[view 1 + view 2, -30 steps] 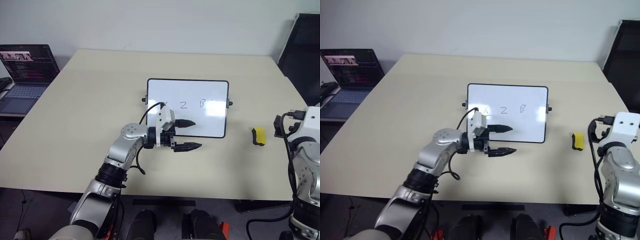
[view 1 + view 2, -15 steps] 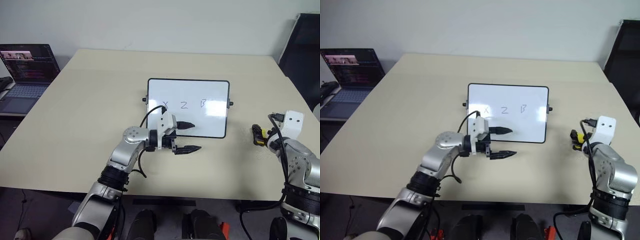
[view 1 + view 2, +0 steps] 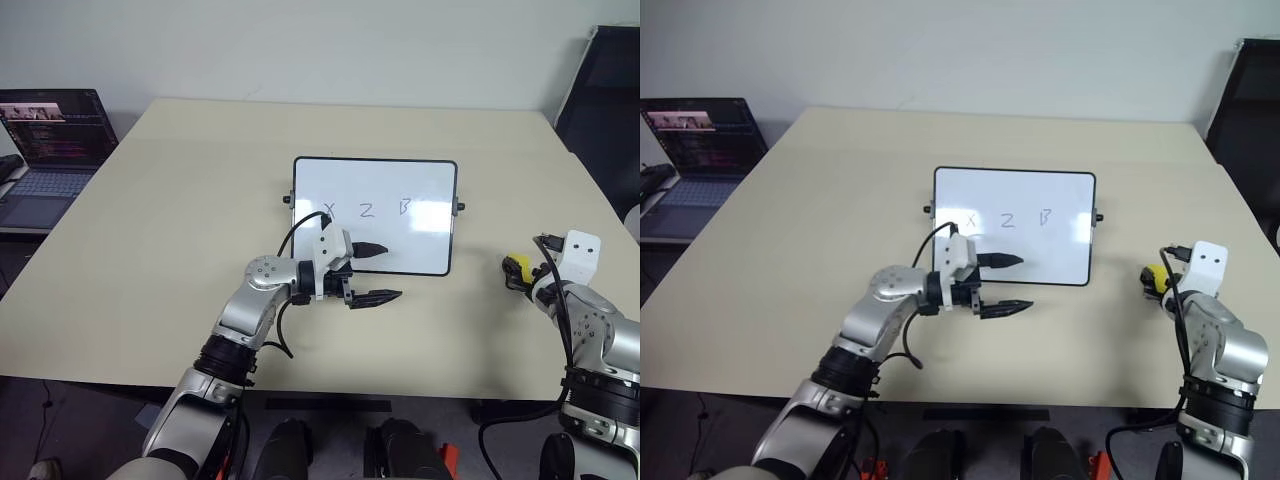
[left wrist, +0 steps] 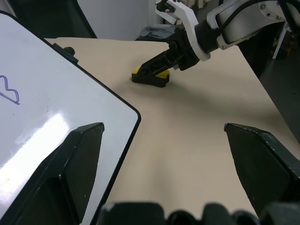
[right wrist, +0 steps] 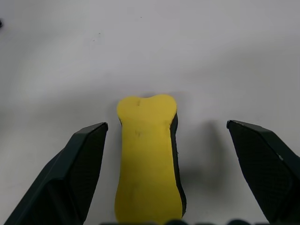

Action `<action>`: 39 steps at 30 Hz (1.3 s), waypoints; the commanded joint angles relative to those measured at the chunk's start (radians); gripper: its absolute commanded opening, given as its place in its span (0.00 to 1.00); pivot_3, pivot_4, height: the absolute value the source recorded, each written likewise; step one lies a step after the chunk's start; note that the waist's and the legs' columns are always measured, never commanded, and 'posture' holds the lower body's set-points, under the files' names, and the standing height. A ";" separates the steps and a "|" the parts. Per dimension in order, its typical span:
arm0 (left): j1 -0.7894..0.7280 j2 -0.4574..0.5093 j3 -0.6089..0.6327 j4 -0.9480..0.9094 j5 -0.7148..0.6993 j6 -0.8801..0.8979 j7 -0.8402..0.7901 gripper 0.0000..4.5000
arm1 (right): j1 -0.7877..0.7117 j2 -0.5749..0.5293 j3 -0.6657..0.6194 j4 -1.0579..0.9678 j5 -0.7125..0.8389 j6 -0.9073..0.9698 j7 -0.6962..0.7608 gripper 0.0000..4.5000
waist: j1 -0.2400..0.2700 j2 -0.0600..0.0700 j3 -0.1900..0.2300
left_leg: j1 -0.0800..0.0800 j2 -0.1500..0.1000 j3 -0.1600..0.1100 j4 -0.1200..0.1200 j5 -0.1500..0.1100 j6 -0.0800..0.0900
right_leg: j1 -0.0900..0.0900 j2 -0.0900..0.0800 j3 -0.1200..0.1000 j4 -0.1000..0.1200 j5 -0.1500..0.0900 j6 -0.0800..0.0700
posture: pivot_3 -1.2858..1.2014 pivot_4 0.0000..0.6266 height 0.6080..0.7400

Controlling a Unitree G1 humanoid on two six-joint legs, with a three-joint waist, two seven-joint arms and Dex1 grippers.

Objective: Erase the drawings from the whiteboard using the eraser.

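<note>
Right hand (image 5: 164, 187) spread wide, released, with the eraser (image 5: 149, 157) lying on the bench (image 3: 180, 200) between its two fingers and touching neither. Seen from the left wrist, right hand (image 4: 157, 65) angled down at the eraser (image 4: 150, 77), fingertips right at it. Seen from the head, eraser (image 3: 515, 267) just ahead of the right hand and well apart from the whiteboard (image 3: 375, 215).

Left hand (image 3: 375, 272) also released, fingers spread, pointing sideways toward the right hand; one finger over the near edge of the whiteboard, the other over bare bench just beside it. Holding nothing.

Likely risks, judged from this pose: eraser sitting nearer one finger than the other, so a closing grip could push it sideways or spin it before both fingers meet it. Small, low block on a flat top, so fingertips scraping the bench or pinching too high could let it squirt out. Left hand hovering at the board's edge could nudge the board, which looks light and free to slide, and shift the drawings (image 3: 366, 209) away from the coming wipe.

Count: one eraser, one whiteboard, three drawings in a row, all unwiped, two hands, one bench, one laptop (image 3: 50, 140) far off past the left hand.
</note>
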 commanded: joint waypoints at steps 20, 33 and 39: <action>-0.046 0.005 0.041 -0.021 -0.014 0.004 0.020 1.00 | -0.026 0.016 -0.033 0.010 0.018 -0.039 -0.026 0.22 | 0.000 0.000 0.000 | 0.000 0.000 0.000 0.000 0.000 0.000 | 0.000 0.000 0.000 0.000 0.000 0.000 | 0.52 0.24 1.00; -0.045 0.006 0.046 -0.027 -0.016 0.002 0.029 1.00 | -0.033 -0.103 0.110 -0.018 -0.080 -0.143 0.039 0.22 | 0.000 0.001 0.001 | 0.000 0.000 0.001 0.000 0.000 0.000 | -0.001 0.000 0.001 0.000 0.000 0.000 | 0.52 0.24 1.00; -0.029 0.004 0.053 -0.046 -0.003 0.003 0.082 1.00 | -0.093 -0.171 0.216 -0.029 -0.135 -0.256 0.095 0.22 | -0.002 0.001 0.001 | 0.000 0.000 0.001 0.000 0.000 0.000 | -0.001 0.001 0.001 0.000 0.000 0.000 | 0.52 0.24 1.00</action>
